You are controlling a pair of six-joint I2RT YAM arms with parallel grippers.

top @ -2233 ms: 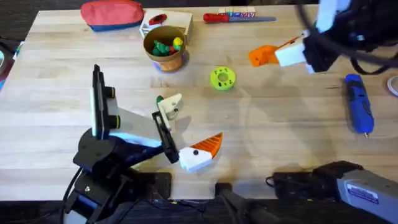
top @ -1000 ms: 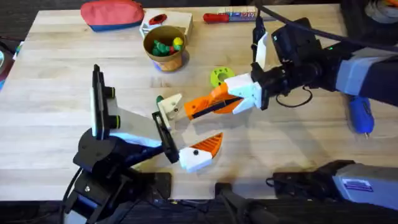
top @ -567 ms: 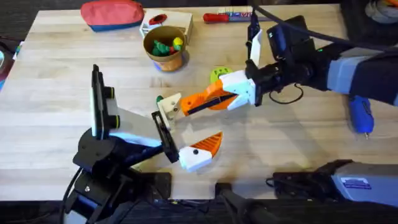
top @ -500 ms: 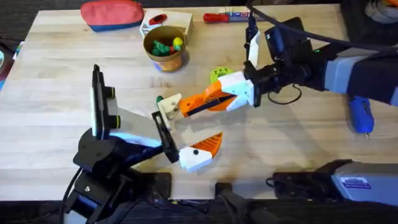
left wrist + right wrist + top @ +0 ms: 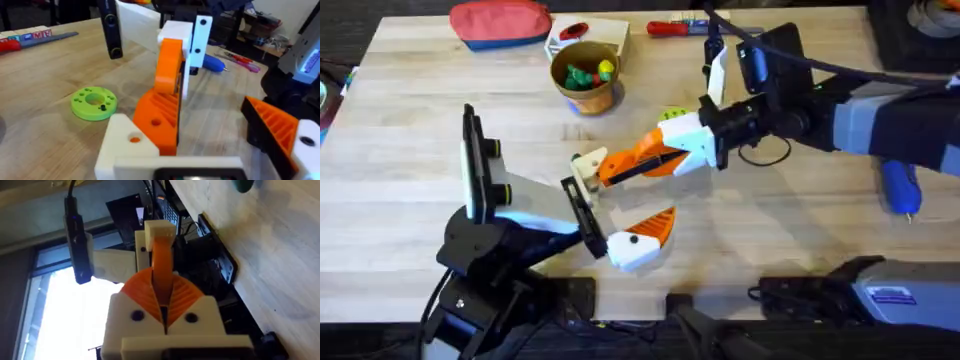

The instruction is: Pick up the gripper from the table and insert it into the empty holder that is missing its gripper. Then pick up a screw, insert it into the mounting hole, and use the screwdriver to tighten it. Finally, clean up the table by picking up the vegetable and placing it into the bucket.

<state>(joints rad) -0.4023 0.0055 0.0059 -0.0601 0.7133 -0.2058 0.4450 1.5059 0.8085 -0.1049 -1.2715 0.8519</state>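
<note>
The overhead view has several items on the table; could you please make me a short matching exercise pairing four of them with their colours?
Things:
1. bucket
2. screwdriver
3. pouch
4. disc with holes

Colours:
A. bright blue
B. light green
C. tan-orange
D. red with a blue base

Pairs: 1-C, 2-A, 3-D, 4-B

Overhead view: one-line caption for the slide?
Right gripper seats the orange gripper against the left arm's empty holder.

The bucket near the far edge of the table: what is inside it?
Inside the bucket lie small green pieces and one yellow piece. Whatever sits beneath them, and the bucket's bottom, is covered.
</note>
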